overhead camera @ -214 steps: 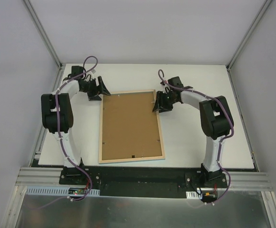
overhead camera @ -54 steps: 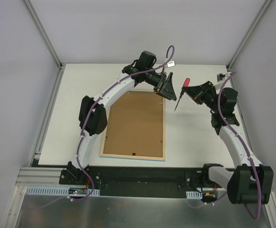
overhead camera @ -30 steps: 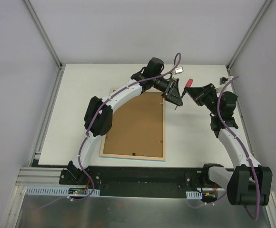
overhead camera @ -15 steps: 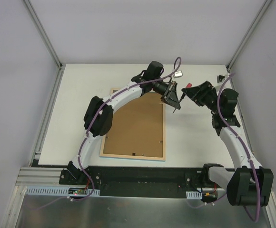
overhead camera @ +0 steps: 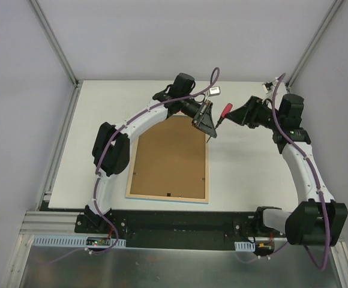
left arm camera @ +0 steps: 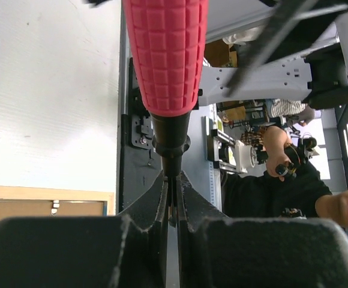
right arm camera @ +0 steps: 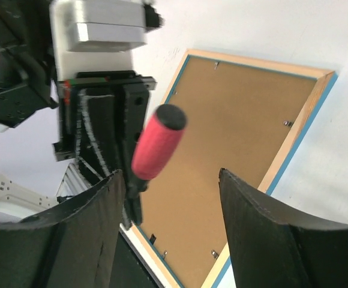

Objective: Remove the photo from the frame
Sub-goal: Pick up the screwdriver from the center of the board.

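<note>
The frame (overhead camera: pixel 168 162) lies face down on the white table, brown back panel up, with a pale wood rim and a thin turquoise edge (right arm camera: pixel 300 129). The photo is hidden under that panel. My left gripper (overhead camera: pixel 209 127) hangs above the frame's far right corner, shut on the dark metal shaft of a red-handled screwdriver (overhead camera: pixel 225 111). In the left wrist view the red handle (left arm camera: pixel 165 54) sticks out past the closed left gripper (left arm camera: pixel 173 192). My right gripper (overhead camera: pixel 239 115) is open just right of the handle. In the right wrist view the screwdriver (right arm camera: pixel 158 143) sits beyond the right gripper (right arm camera: pixel 169 177), untouched.
A small silver object (overhead camera: pixel 215 91) is mounted on the left gripper. Grey enclosure walls and metal posts (overhead camera: pixel 54 42) bound the back and sides. A black rail (overhead camera: pixel 180 219) runs along the near edge. A person (left arm camera: pixel 294 186) shows beyond the table in the left wrist view.
The left gripper closed on the screwdriver shaft. The right gripper opened, let go of the red handle and drew back to the right. The left arm carried the screwdriver slightly left.
</note>
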You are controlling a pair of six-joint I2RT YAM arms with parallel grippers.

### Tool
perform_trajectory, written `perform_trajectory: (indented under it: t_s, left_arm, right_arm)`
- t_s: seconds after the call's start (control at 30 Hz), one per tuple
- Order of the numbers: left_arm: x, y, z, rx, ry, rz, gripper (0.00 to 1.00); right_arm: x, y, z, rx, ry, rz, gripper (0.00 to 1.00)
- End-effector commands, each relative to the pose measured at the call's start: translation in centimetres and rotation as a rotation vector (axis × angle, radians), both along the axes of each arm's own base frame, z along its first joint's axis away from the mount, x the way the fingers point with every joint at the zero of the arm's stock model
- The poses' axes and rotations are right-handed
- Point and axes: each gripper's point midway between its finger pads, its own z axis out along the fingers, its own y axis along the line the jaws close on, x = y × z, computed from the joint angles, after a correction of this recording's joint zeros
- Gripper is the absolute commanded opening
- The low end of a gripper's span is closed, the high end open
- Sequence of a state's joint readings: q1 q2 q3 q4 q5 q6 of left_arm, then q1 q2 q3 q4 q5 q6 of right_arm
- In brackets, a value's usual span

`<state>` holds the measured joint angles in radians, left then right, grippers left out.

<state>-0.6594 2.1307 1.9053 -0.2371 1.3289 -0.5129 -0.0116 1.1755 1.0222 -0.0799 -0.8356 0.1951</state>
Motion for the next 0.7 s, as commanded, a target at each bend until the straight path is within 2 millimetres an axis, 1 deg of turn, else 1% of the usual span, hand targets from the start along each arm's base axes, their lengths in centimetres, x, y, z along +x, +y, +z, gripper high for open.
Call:
perform_trajectory:
  t_s: [0.0, 0.2, 0.23, 0.33, 0.4, 0.47, 0.57, 0.63, 0.67]
  left_arm:
    - [-2.3, 1.3, 3.1, -0.073, -0.064, -0.058, 0.0]
    - [-2.8, 1.4, 2.8, -0.061, -0.055, -0.06, 0.0]
    - [-2.8, 1.4, 2.7, -0.06, -0.056, -0.059, 0.0]
    - [-2.9, 1.3, 2.6, -0.056, -0.053, -0.06, 0.0]
    - [-2.9, 1.3, 2.6, -0.055, -0.054, -0.06, 0.0]
    - [-3.1, 1.3, 2.7, -0.056, -0.053, -0.065, 0.0]
    - [-3.4, 1.2, 2.6, -0.055, -0.054, -0.068, 0.0]
    - [-3.5, 1.2, 2.6, -0.054, -0.054, -0.07, 0.0]
    - [-3.6, 1.1, 2.6, -0.054, -0.056, -0.071, 0.0]
  right_arm:
    - [0.1, 0.8, 0.3, 0.015, 0.011, 0.093, 0.64]
    - [0.0, 2.1, 0.6, 0.081, 0.058, 0.193, 0.63]
    - [-0.3, 2.9, 0.7, 0.091, 0.058, 0.223, 0.63]
    - [-0.8, 4.1, 0.8, 0.102, 0.068, 0.272, 0.63]
    - [-0.9, 4.8, 0.5, 0.101, 0.082, 0.297, 0.62]
    - [-0.8, 5.3, -0.1, 0.102, 0.101, 0.315, 0.59]
    - [-0.4, 5.7, -0.7, 0.1, 0.122, 0.319, 0.48]
    - [-0.2, 6.0, -0.9, 0.103, 0.134, 0.325, 0.34]
    - [-0.1, 6.0, -0.9, 0.105, 0.136, 0.324, 0.24]
